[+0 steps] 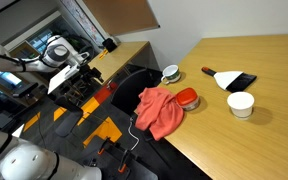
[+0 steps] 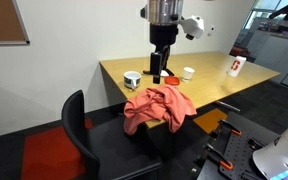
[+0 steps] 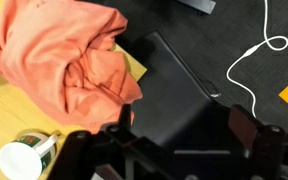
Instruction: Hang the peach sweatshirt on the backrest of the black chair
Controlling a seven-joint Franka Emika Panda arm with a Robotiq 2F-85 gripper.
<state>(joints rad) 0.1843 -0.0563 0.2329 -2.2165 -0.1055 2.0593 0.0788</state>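
Hardly begun, judging from the layout. No peach sweatshirt (image 2: 156, 108) on the black chair (image 2: 76, 128) yet. Heaped instead on the near corner of the table (image 2: 219, 88), crumpled, with a fold spilling over the edge in both exterior views. Clearly apart from the backrest, bare and dark off to one side of the heap. Seen from the wrist, bunched over the wooden edge with dark chair surface just beside it and a white cable (image 3: 254, 45) looping across the floor beyond.

Gripper (image 3: 169, 145) spread wide, nothing between the fingers, nothing gripped. Hangs above the chair beside the sweatshirt in an exterior view, pointing down, clear of the cloth.

Done so far, as far as visible: no more than a position near the garment. Left to do, probably all of the real work:
- Come down on the heap and pinch a good fold.
- Lift it free of the table.
- Carry it across to the chair.
- Drape it over the top of the backrest, with enough cloth on each side to stay put.

Worth noting near the heap: a red lid-like thing (image 1: 187, 98) just beside or touching the cloth, a small bowl (image 1: 170, 73) and a white cup (image 1: 241, 104) farther back. None apparently in the path toward the chair.
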